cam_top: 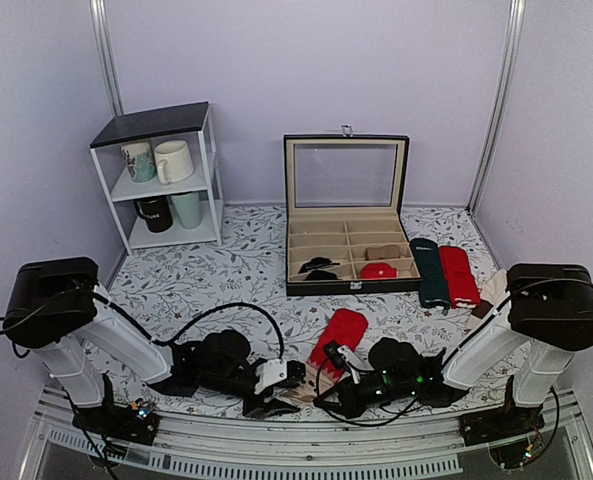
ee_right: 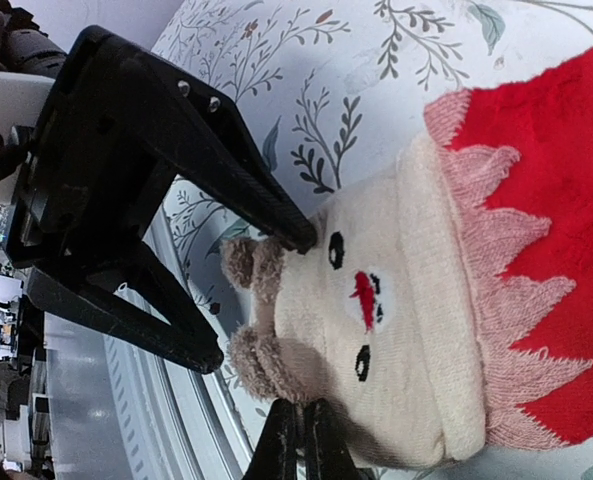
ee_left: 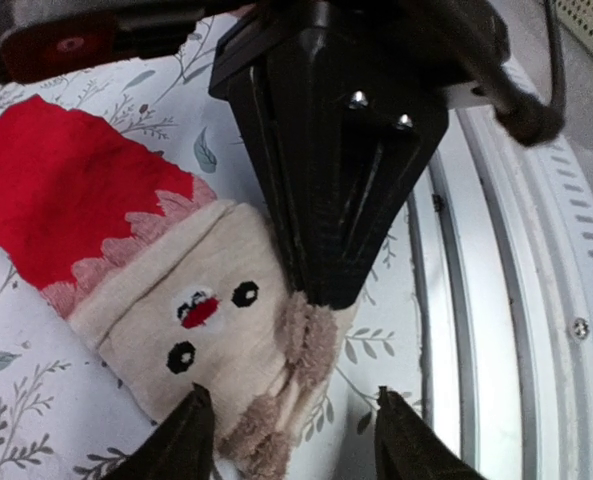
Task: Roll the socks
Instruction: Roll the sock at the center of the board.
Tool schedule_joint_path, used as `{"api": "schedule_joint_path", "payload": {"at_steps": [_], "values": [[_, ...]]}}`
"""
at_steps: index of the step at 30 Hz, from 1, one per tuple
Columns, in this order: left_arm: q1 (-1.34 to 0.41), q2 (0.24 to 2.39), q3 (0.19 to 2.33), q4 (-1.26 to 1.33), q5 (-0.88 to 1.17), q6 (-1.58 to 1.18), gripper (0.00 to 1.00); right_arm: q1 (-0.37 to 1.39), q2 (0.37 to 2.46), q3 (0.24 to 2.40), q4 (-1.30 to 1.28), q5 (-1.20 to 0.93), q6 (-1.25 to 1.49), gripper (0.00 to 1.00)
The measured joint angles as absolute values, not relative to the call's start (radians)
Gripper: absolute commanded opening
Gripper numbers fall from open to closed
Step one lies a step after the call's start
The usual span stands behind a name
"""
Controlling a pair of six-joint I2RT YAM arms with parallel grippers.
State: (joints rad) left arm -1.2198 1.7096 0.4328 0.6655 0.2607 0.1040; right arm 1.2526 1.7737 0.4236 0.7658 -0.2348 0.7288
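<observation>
Just inside the ribbed metal rail (ee_left: 496,330), the left gripper (ee_left: 294,440) stands partly open, its tapered black fingers on either side of the fuzzy tan tufts on the socks (ee_left: 166,300), not clamped. The right gripper (ee_right: 301,440) is closed tight, with its tips against the edge of the beige knit end; I cannot tell if fabric is pinched. The socks lie flat on the floral tablecloth (cam_top: 226,270). Their red knit, edged with a jagged pink fringe, reaches toward a black partitioned box (cam_top: 348,287).

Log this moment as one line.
socks: flat, unrolled | left gripper: open around beige face end | right gripper: shut, tip at same end
</observation>
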Motion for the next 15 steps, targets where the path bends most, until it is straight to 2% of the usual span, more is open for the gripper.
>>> {"api": "schedule_joint_path", "payload": {"at_steps": [8,15], "values": [[-1.221,1.716,0.46,0.624,0.225,0.092,0.01,1.246,1.774,0.408,0.785,-0.25,0.725,0.0],[-1.223,1.708,0.457,0.617,0.263,0.038,0.0,1.22,1.772,0.405,0.783,-0.285,0.71,0.0]]}}
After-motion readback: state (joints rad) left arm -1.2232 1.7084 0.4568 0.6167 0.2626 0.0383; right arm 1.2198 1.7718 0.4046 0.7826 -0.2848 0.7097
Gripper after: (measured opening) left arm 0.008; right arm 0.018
